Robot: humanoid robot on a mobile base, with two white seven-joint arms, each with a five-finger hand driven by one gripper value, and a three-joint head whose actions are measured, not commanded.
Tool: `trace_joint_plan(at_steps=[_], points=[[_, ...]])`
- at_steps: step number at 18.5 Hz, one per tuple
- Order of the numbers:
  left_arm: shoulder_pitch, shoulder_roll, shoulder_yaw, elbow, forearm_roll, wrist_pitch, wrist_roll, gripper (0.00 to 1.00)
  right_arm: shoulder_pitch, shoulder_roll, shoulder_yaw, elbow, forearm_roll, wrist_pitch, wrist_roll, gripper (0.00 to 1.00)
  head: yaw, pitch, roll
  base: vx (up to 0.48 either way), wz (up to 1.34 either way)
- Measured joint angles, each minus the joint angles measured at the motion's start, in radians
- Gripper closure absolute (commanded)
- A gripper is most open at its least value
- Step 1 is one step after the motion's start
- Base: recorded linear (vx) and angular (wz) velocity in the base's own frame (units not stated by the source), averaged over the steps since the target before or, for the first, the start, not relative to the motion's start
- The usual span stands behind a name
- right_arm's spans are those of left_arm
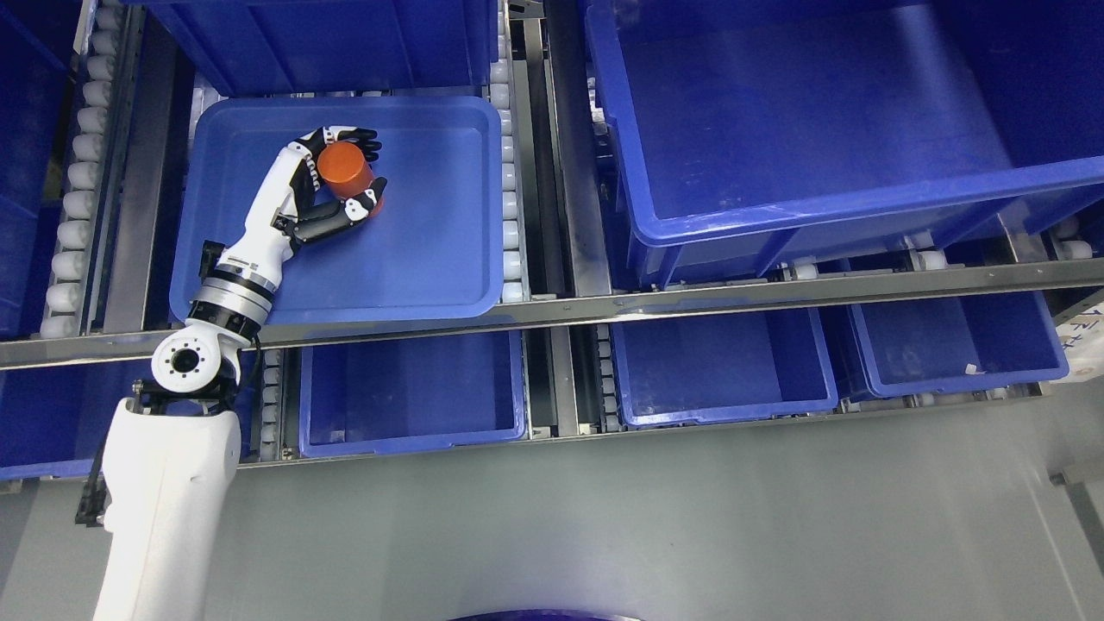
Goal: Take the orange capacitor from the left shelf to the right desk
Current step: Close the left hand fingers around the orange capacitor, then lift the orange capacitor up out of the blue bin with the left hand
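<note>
Nearest to me, the robot's white left arm (164, 500) is coming up from the lower left corner, rising over the grey floor (655, 526) and crossing the metal rail (604, 306) that runs along the front of the shelf. Beneath that rail, a row of small blue bins (414, 405) is sitting on the lower level. Past the rail, the forearm is reaching into a shallow blue tray (431, 259) on the upper left of the shelf, flanked by white rollers (509, 207). Over the middle of that tray, the left hand (332, 185) is wrapping around the orange capacitor (345, 171), a short orange cylinder: dark fingers (358, 138) are curling over its far side while the thumb is pressing in from the near side, so the hand is clasping it. I cannot tell whether the capacitor is touching the tray floor. Farther right, a large deep blue bin (776, 121) is standing on the shelf, well apart from the tray. The right arm is nowhere in sight.
</note>
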State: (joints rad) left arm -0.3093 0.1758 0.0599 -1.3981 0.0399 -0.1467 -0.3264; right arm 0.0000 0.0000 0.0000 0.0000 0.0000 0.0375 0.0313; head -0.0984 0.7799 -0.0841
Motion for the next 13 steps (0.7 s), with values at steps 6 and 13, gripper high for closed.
trace_joint_plan(at_steps=[6,13], points=[[0.003,-0.012,0.03,0.019,0.0,-0.04,-0.01,1.0,0.0,0.0,0.0,0.0,0.0,0.0,0.0,0.0,0.0,0.0,0.0,0.0,0.0],[-0.021,-0.061,0.078,0.003,0.016,-0.091,-0.012,0.97,0.0,0.0,0.0,0.0,0.0,0.0,0.0,0.0,0.0,0.0,0.0,0.0,0.0]])
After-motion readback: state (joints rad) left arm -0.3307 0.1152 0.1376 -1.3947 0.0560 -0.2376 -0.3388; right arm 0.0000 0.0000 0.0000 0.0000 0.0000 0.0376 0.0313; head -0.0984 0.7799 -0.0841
